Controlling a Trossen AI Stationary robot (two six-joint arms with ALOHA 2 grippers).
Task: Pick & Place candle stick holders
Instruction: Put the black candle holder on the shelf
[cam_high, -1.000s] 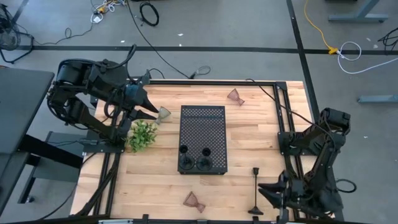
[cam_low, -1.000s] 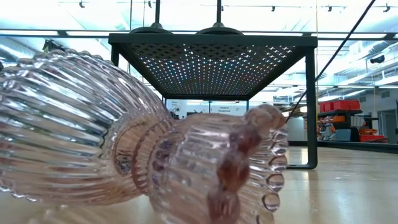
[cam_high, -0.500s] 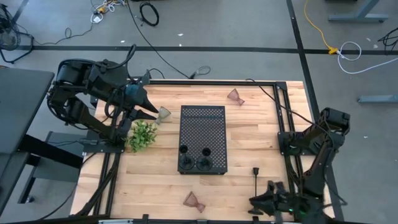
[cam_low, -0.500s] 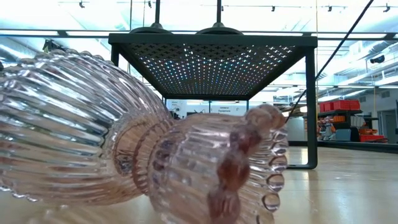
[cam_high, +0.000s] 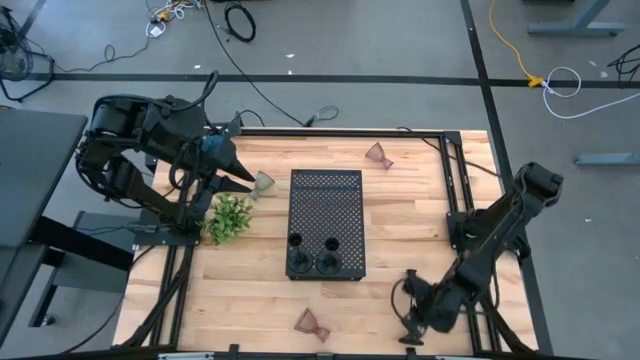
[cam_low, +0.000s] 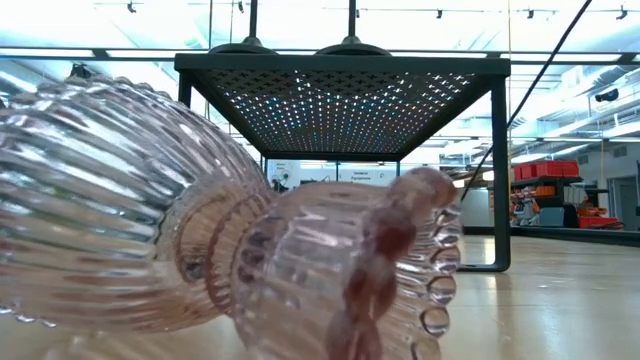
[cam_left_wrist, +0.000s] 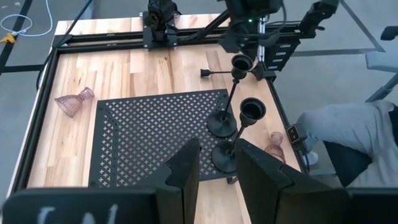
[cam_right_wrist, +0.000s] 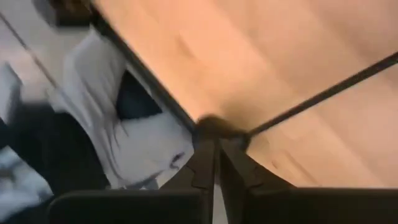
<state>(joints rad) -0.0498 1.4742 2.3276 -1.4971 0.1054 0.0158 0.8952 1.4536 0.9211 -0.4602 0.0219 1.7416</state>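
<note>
Worktop (cam_high: 250, 290) layout is unchanged, and the black perforated tray (cam_high: 325, 205) is centred as it was a second ago.

Left arm hasn't moved. The left gripper (cam_high: 246, 178) hangs at the back-left, fingers apart and holding nothing. The greenish glass cup (cam_high: 263, 182) sits just off its tips, with the plant sprig (cam_high: 230, 216) beside it.

Right arm is the only change. A second ago it was folded up at the front-right corner. It has now come down and turned, putting the right gripper (cam_high: 412, 312) on the lone candle stick holder (cam_high: 409, 275), which lies on its side on bare wood well right of the tray. The wrist view shows a thin black rod and a dark blob right at the gripper, but I cannot tell whether it's clamped on the stick or just alongside.

Status of the rest:
- Two stick holders (cam_high: 312, 263) are already on the tray's front edge, upright.
- One pinkish cup (cam_high: 378, 155) lies at the back, off the tray.
- The other pinkish cup (cam_high: 312, 323) lies on its side at the front — it fills the low view.

My read is that this is the approach or grasp for stick three, with no lift yet. The stick is slim and top-heavy, so a skewed grip could leave it tilted.
</note>
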